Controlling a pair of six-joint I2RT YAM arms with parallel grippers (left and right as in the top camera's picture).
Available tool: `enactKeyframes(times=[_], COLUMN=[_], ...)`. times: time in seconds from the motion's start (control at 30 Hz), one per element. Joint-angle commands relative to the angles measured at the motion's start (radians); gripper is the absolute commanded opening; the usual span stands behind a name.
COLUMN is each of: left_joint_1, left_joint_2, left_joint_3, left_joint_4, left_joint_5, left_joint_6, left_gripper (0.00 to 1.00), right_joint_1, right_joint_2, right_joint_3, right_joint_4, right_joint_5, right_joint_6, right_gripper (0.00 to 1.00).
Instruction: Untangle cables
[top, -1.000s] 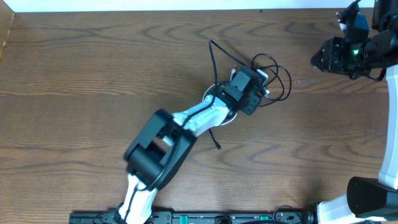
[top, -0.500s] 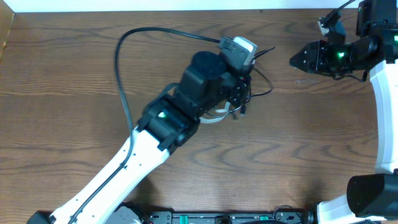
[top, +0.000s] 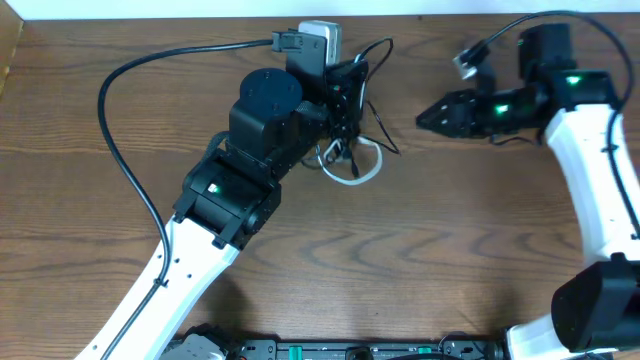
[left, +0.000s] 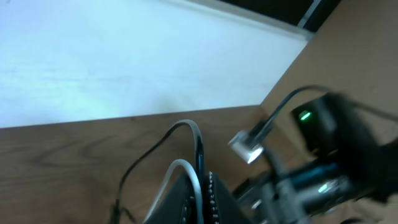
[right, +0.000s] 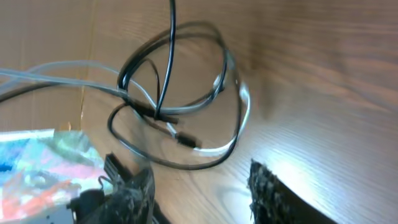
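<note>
Overhead first: the left arm reaches up across the table (top: 500, 260) and the left gripper (top: 342, 105) sits at the far middle. It's clamped tight on the cables (top: 352, 150), which hang off it in a messy bundle. The white cable (top: 366, 172) hangs in a loop just below the gripper. The black cable (top: 367, 85) curls up and around on the gripper's right side. The right gripper (top: 422, 119) points in from the right, close to the bundle but not touching it. The big black arc on the left is just the arm's own wire (top: 103, 105).

Left wrist cam: the left gripper (left: 200, 186) has its fingers pressed together at the bottom of the shot. The white cable (left: 183, 164) and black cable (left: 149, 152) both arch up out of the seam between them, so it's pinching both. The right arm (left: 323, 168) is a blurry shape off to the right.

Right wrist cam: the right gripper (right: 200, 173) has its fingers well apart with nothing between them, only bare wood. The tangle lies just past the fingertips. The black cable (right: 172, 50) makes a couple of overlapping loops with one strand running straight up out of frame. The white cable (right: 242, 106) threads through them. A small plug end (right: 185, 140) sits near the middle of the knot.
</note>
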Motion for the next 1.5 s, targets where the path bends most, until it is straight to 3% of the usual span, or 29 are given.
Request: enactKeyframes(times=[0.0, 0.4, 0.57, 0.67, 0.97, 1.33, 1.47], left_joint_1=[0.005, 0.004, 0.005, 0.013, 0.070, 0.254, 0.261], left_joint_2=[-0.023, -0.037, -0.037, -0.042, -0.129, -0.238, -0.240], left_joint_3=[0.006, 0.006, 0.006, 0.006, 0.006, 0.006, 0.006], left_joint_4=[0.036, 0.061, 0.072, 0.072, 0.087, 0.082, 0.074], left_joint_5=[-0.002, 0.001, -0.003, -0.004, -0.004, -0.006, 0.012], left_joint_6=[-0.067, -0.078, -0.080, -0.080, -0.080, -0.081, -0.097], left_gripper=[0.07, 0.08, 0.07, 0.08, 0.07, 0.07, 0.07], right_joint_1=[0.055, 0.196, 0.281, 0.286, 0.216, 0.013, -0.032], right_joint_2=[-0.002, 0.000, 0.010, 0.012, 0.012, 0.012, 0.012], right_joint_3=[-0.055, -0.161, -0.233, -0.283, -0.422, -0.440, -0.439], right_joint_4=[0.077, 0.452, 0.451, 0.453, 0.481, 0.385, 0.452], right_joint_5=[-0.053, 0.100, 0.510, 0.612, 0.657, 0.700, 0.346], right_joint_6=[0.048, 0.395, 0.648, 0.682, 0.655, 0.532, 0.198], right_gripper=[0.47, 0.54, 0.50, 0.51, 0.49, 0.44, 0.72])
